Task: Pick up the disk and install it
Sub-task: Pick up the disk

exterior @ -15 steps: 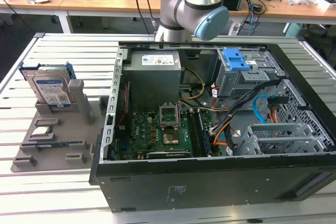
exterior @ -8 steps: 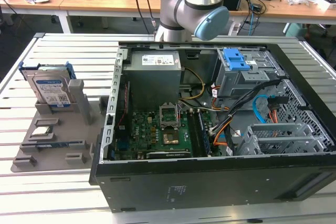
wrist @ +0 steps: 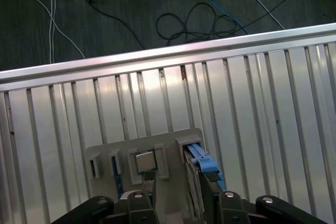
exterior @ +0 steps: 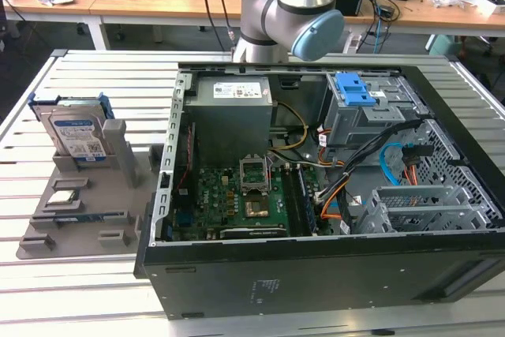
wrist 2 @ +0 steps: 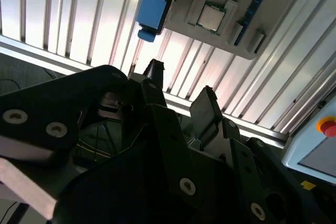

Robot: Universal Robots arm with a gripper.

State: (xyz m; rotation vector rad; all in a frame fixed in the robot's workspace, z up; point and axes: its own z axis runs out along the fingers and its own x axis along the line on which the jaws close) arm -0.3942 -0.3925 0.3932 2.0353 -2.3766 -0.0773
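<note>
Currently, the disk [exterior: 76,135] stands upright on edge in a slot of the grey holder [exterior: 118,183]. In the exterior view its white-and-blue label faces the camera and a blue plastic frame is clipped around it. The holder lies on the slatted metal counter [exterior: 47,290], to the exterior view's left of the open computer case [exterior: 316,278] and apart from it. A processor chip [exterior: 63,199] lies flat in a pocket of the same holder, nearer the camera than the disk.

Inside the case:
- A green motherboard [exterior: 237,195] lies on the floor of the case.
- A grey power supply [exterior: 233,104] sits against the far wall.
- A grey metal bay [exterior: 359,124] with a blue latch [exterior: 353,88] on top sits toward the exterior view's right.

The arm [exterior: 288,5] rises behind the far wall of the case.

The pincer [wrist 2: 181,85] hangs above the counter. In the second wrist view its two dark fingers [wrist 2: 155,74] stand spread apart. The counter slats show through the gap and nothing is held between the fingers. In that view the fingertips are clear of the disk's blue frame, which sits beyond them at the edge of the holder. In the first wrist view the holder, the chip and the disk lie just beyond the fingertips.
</note>
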